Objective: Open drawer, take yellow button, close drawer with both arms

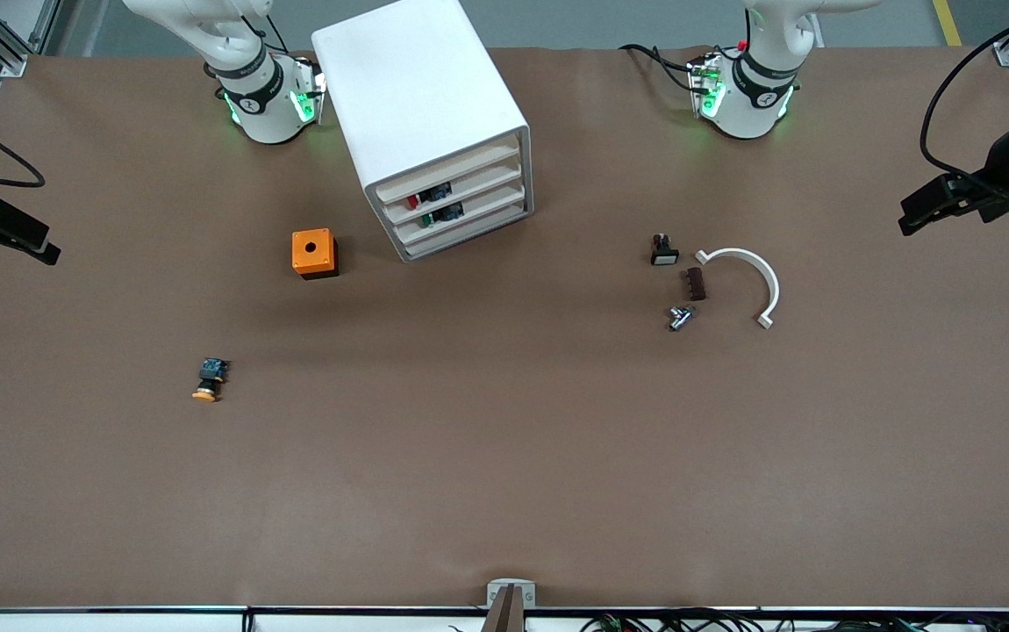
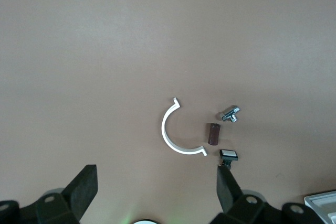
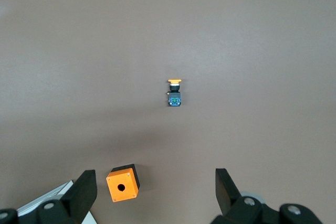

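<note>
The white cabinet (image 1: pixel 421 96) stands between the arm bases. Its top drawer (image 1: pixel 456 165) sits flush with the three below. The button (image 1: pixel 209 380), with an orange cap and a black-and-blue body, lies on the bare table toward the right arm's end, nearer the front camera than the orange box (image 1: pixel 314 253). It also shows in the right wrist view (image 3: pixel 174 91). My right gripper (image 3: pixel 155 173) is open and empty, high over the table by the orange box (image 3: pixel 123 183). My left gripper (image 2: pixel 156 171) is open and empty, high over the table. Both grippers show in the front view.
A white half-ring (image 1: pixel 750 276), a brown block (image 1: pixel 695 283), a metal part (image 1: pixel 680 317) and a black part with a white face (image 1: pixel 663 252) lie toward the left arm's end. Small parts show in two lower drawers (image 1: pixel 434 202). Black gear juts in at both table ends.
</note>
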Robot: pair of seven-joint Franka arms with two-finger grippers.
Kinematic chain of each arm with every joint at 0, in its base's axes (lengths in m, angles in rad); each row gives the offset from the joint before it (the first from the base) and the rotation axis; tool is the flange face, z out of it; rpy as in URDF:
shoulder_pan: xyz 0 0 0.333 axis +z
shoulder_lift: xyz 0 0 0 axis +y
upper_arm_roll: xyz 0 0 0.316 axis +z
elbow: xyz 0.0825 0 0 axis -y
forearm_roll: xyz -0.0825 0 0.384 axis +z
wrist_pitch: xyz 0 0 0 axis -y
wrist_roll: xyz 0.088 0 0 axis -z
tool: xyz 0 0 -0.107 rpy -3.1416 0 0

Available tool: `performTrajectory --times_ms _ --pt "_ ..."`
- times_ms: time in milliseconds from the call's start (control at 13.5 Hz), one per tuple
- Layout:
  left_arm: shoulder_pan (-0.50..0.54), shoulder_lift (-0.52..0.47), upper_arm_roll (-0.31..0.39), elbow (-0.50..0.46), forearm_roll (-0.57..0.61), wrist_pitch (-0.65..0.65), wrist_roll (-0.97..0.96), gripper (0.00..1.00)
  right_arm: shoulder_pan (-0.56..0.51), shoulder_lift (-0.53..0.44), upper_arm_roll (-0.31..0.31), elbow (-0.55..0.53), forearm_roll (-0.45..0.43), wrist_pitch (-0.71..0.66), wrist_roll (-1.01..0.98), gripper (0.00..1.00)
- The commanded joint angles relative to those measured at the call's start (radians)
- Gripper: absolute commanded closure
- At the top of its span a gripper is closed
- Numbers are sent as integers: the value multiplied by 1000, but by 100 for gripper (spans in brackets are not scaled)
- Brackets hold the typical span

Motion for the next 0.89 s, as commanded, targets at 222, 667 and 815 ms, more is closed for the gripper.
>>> performTrajectory --times_ms 222,667,815 --pt "10 -23 2 -8 -2 -31 86 0 -13 0 4 5 -16 -11 -8 0" --pt "47 -11 13 13 -2 -36 140 0 -16 0 4 5 -16 -10 -8 0" --pt "50 -13 13 13 -1 -36 140 0 -16 -1 4 -3 -16 -8 -8 0"
